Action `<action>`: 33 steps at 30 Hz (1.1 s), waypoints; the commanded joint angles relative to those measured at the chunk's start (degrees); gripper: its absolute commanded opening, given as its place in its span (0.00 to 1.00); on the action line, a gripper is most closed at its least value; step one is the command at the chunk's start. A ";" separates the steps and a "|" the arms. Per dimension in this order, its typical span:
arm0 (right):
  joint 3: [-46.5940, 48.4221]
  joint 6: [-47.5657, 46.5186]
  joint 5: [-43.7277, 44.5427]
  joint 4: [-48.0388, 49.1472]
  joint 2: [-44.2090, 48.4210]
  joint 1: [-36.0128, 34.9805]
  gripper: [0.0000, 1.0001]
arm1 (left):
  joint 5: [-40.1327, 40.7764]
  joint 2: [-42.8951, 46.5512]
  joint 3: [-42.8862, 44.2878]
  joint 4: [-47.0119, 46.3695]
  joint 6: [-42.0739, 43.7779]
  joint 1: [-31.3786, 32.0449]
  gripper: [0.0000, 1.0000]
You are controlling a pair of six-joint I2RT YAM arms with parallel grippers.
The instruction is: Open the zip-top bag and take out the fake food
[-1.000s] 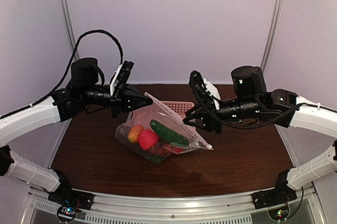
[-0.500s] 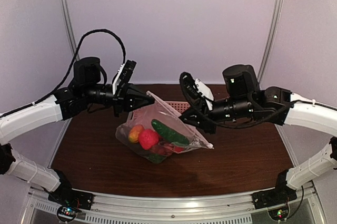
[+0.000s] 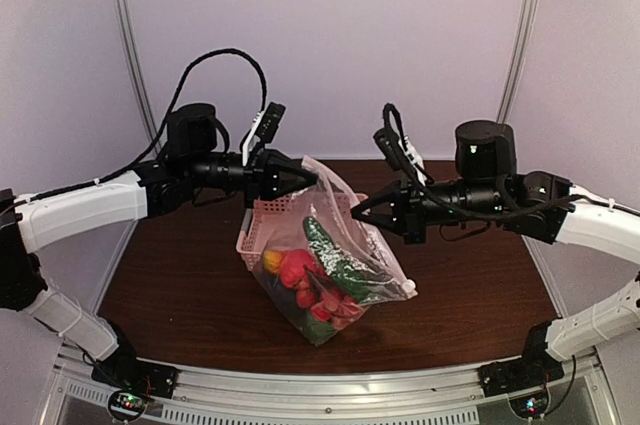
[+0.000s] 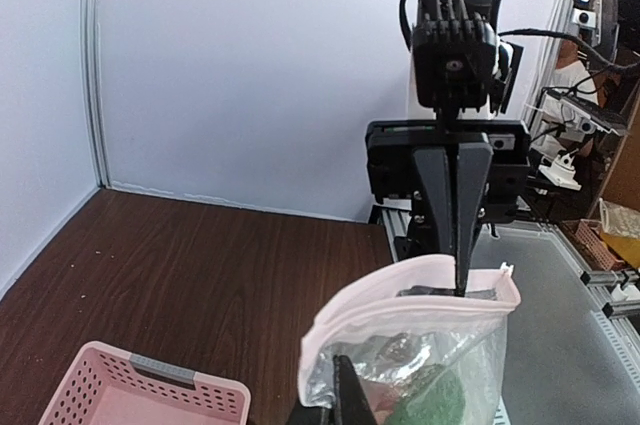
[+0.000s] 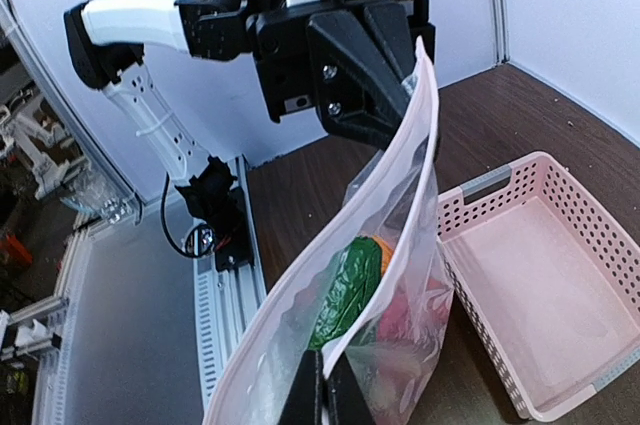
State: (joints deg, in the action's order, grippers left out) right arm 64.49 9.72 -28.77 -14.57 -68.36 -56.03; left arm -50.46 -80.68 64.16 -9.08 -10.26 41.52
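Zip-top bag (image 3: pixel 340 215) holding fake food (image 3: pixel 312 280), held between left end effector (image 3: pixel 308 178) and right end effector (image 3: pixel 360 208), both clamped on its rim.

The hanging zip-top bag (image 3: pixel 335 267) and the pink basket (image 3: pixel 262 221) behind it block the middle, while bare table (image 3: pixel 165 285) lies open either side.

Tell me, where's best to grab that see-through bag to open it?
Likely best by the zip rim of the bag, left tool from the left, right tool from the right: it's a flat lip, and the fake food weighs the pouch down.
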 commanded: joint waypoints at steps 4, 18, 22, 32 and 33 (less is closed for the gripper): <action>-4.41 12.75 -3.87 12.48 6.20 6.45 0.00 | 4.06 -8.06 6.30 -6.33 -6.71 2.28 0.05; -8.47 15.44 14.68 2.56 23.55 15.37 0.00 | 10.38 -13.76 8.32 -8.94 -18.77 -3.69 0.57; -7.52 14.60 23.85 -2.23 26.27 16.48 0.00 | 13.77 -13.96 7.21 -6.43 -20.09 -5.54 0.67; -5.08 6.91 41.38 -7.11 24.74 17.17 0.00 | 24.83 -15.00 5.20 5.25 -19.39 -6.19 0.73; -5.27 6.16 42.71 -7.14 24.18 17.24 0.00 | 25.54 -15.13 4.81 5.97 -19.40 -6.25 0.74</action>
State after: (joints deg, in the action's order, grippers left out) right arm 56.99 20.64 4.23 -21.80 -43.22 -39.31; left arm -30.15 -94.52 70.98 -7.73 -29.36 35.35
